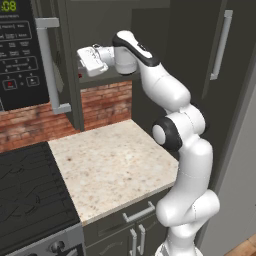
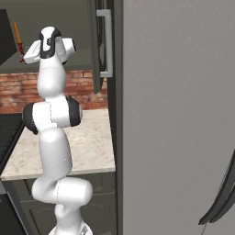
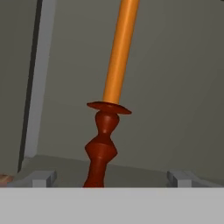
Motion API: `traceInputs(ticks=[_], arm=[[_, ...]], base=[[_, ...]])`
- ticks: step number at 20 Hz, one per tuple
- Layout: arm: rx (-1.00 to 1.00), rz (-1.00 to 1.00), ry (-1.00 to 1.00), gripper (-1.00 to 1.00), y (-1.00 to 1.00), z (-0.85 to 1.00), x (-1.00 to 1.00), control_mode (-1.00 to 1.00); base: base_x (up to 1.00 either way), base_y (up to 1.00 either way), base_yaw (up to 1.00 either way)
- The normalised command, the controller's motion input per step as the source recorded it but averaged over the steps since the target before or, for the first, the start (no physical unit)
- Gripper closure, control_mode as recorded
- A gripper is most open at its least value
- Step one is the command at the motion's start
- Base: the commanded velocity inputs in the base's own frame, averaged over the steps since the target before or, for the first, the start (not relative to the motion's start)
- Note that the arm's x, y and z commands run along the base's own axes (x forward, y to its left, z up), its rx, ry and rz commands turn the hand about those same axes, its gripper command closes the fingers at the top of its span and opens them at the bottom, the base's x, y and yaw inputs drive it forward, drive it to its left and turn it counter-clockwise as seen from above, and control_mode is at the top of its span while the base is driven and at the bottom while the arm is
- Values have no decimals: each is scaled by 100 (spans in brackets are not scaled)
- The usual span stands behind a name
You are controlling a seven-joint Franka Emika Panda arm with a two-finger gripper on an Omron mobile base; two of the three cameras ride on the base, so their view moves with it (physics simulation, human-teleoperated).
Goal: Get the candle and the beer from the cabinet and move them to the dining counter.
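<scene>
A kitchen corner with a brick backsplash: a speckled beige countertop (image 1: 110, 165) sits beside a black stove (image 1: 30, 195), and above it hangs the dark grey-green cabinet (image 1: 75, 60) with its door swung open. The white arm reaches up from the base and puts its end effector (image 3: 109, 177) inside the cabinet at shelf height. The candle (image 3: 111, 100) stands on the cabinet shelf straight ahead of the end effector, near its centre line, an orange stick rising from a dark red turned holder. Its long axis runs upright, leaning slightly in the hand view, which may just be the roll of the hand. The two fingertips (image 3: 41, 177) stand as wide apart as they go, one to each side of the holder's base, and hold nothing; no contact is visible. The coming move looks like a short push forward, then a close on the holder's stem. The beer cannot be made out.
</scene>
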Motion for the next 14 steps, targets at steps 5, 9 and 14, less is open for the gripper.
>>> traceInputs(ticks=[5, 9, 14], arm=[[0, 0, 6, -100, 13, 0, 0, -100], [0, 0, 4, -100, 10, 0, 0, -100], [0, 0, 3, -100, 7, 0, 0, -100]], base=[[0, 0, 0], [0, 0, 0], [0, 0, 0]])
